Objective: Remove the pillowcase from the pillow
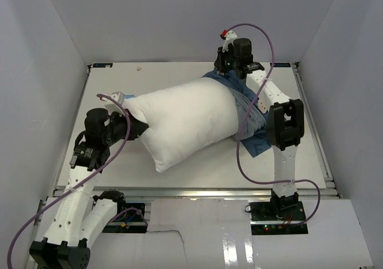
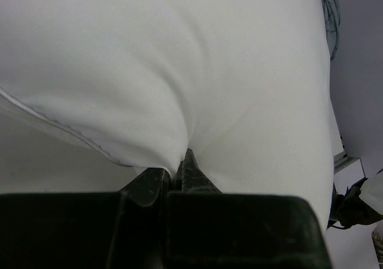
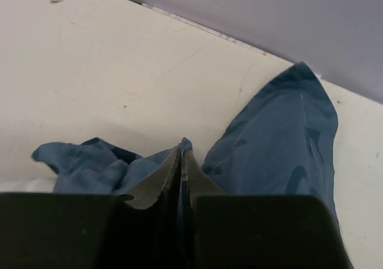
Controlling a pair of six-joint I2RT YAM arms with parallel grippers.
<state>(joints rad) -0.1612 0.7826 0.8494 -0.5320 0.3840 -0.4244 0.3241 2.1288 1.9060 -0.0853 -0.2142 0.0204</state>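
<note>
A white table [image 1: 179, 77] lies at the centre of the top view; a back wall [image 1: 197, 17] stands at 12 o'clock, a left wall [image 1: 36, 89] at 9, a right wall [image 1: 353, 71] at 3, all plain pale grey; a metal rail [image 1: 191, 192] edges the table at 6; below it a glossy white panel [image 1: 209, 239] reflects soft, even light.

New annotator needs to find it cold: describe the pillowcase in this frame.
Over the white table, find the plump white pillow held up by the left gripper. The pillowcase is the crumpled blue fabric bunched at the pillow's right end in the top view, pinched by the right gripper. Little else there is blue.
</note>
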